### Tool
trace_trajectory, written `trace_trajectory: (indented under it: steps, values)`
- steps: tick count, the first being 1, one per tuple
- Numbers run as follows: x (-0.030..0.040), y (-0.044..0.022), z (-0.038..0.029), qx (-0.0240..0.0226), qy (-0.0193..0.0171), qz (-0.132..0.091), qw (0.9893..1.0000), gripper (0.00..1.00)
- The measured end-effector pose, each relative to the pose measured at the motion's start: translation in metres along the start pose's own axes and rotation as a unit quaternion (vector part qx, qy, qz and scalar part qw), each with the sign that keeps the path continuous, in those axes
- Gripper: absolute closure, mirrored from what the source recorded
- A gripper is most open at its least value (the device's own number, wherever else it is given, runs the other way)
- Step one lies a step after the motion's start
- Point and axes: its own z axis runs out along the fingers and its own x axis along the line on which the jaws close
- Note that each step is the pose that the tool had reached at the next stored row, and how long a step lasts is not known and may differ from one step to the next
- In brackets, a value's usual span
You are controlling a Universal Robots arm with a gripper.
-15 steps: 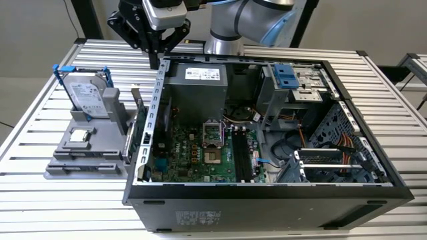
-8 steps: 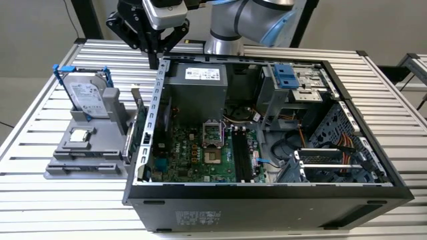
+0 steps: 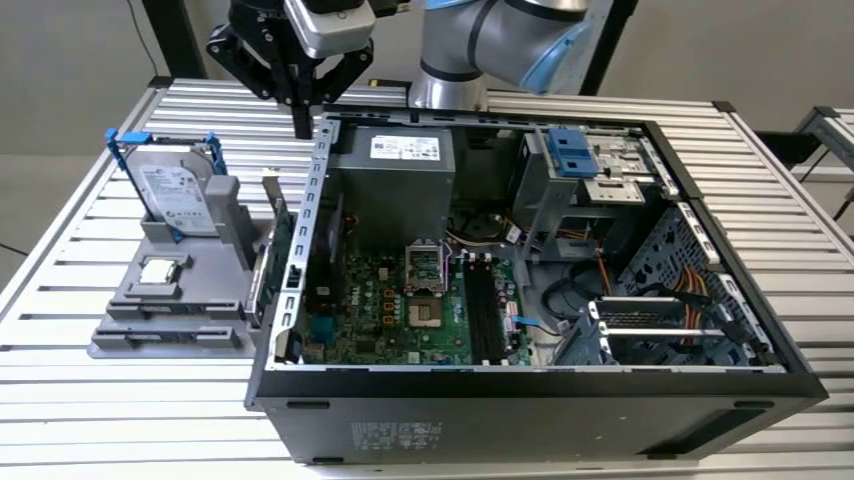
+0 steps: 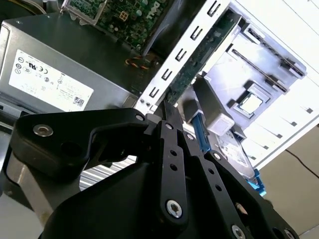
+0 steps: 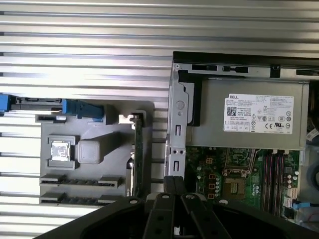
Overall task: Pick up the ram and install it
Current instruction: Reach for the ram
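Exterior view: end effector (image 3: pixel 304 130) closed.

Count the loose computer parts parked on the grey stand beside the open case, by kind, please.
hard drive: 1
processor chip: 1
ram: 2
expansion card: 1
Total: 5

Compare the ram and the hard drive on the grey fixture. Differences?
Each ram is a slim dark board on its long edge; the hard drive is a thicker silver block in a blue frame, standing upright. The ram sits in the slots at the front of the fixture; the hard drive stands farther off, toward the exterior view's top. Both rest in the grey fixture, neither held.
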Motion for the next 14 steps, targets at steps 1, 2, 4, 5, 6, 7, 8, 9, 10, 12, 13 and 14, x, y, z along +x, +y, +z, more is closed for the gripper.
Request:
trace_trajectory:
  steps: [1,2,4,5,6,7,8,9,10,12,13,14]
  values:
    - [0.0001,0.0,0.0,0.0,0.0,0.0,1.0,1.0]
    - [0.0002,0.0,0.0,0.0,0.0,0.0,1.0,1.0]
    - [0.0003,0.0,0.0,0.0,0.0,0.0,1.0,1.0]
    - [0.0004,0.0,0.0,0.0,0.0,0.0,1.0,1.0]
    - [0.0009,0.0,0.0,0.0,0.0,0.0,1.0,1.0]
    - [0.0016,0.0,0.0,0.0,0.0,0.0,1.0,1.0]
    - [0.0023,0.0,0.0001,0.0,0.0,0.0,1.0,1.0]
    - [0.0029,0.0,0.0001,-0.0001,0.0,0.0,1.0,1.0]
    - [0.0035,0.0,0.0001,0.0,0.0,0.0,1.0,1.0]
    - [0.0046,0.0001,0.0001,0.0,0.0,0.0,1.0,1.0]
    - [0.0051,0.0001,0.0002,-0.0001,-0.0001,0.0,1.0,1.0]
    - [0.0058,0.0001,0.0002,0.0,0.0,0.0,1.0,1.0]
